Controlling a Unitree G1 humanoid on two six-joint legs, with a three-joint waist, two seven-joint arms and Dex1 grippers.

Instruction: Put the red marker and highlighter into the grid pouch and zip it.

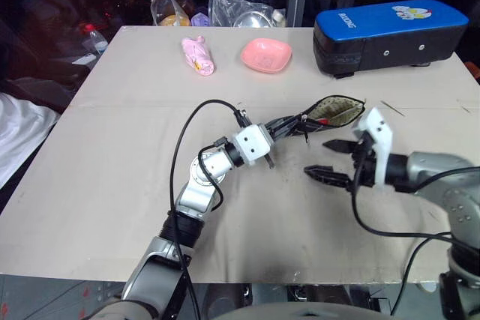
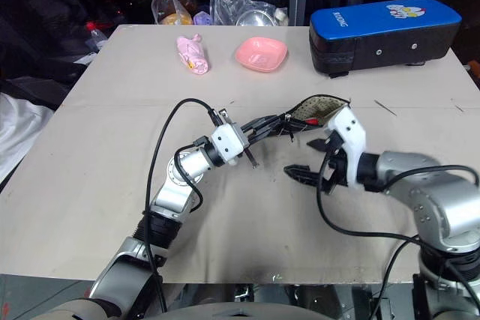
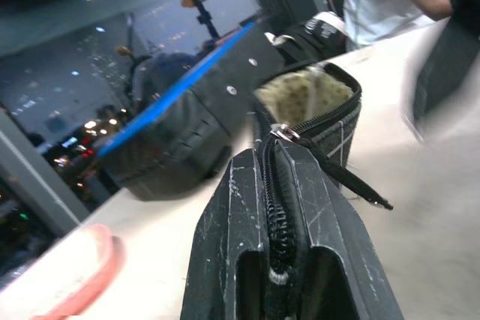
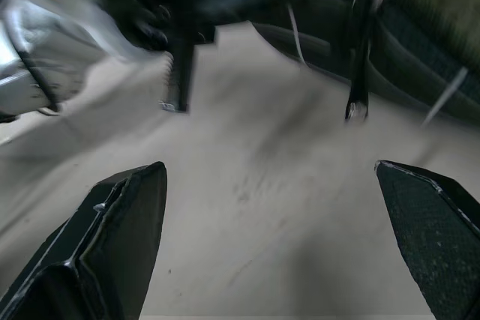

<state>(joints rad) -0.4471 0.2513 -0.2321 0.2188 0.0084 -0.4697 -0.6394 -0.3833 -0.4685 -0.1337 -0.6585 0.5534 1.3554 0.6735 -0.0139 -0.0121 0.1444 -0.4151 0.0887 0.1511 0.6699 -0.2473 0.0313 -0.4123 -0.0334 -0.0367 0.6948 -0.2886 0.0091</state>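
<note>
Right claw (image 1: 328, 160) hangs low over the table (image 1: 112, 185) at about four o'clock, its two black fingers spread wide apart and holding nothing, tips aimed toward the left arm. Just up from it, near the middle of the board, the left claw (image 1: 294, 127) is pinched tight on the closed end of the pouch (image 1: 334, 109), holding it up off the surface; the wrist view shows the zipper (image 3: 281, 134) running between its fingers (image 3: 232, 245) with the pull tab dangling free to one side. The pouch's far end gapes open, dotted lining showing, mouth toward two o'clock. A speck of red (image 1: 322, 121) sits at the lower lip of that opening, too small to tell whether it is the marker. I cannot make out the highlighter. Farther back, at one o'clock, a blue-and-black case (image 1: 390, 34) lies along the far edge. At twelve o'clock sits a pink dish (image 1: 266, 55), and left of it a pink wrapped bundle (image 1: 198, 55). Plastic bags (image 1: 225, 5) crowd behind the table edge.
</note>
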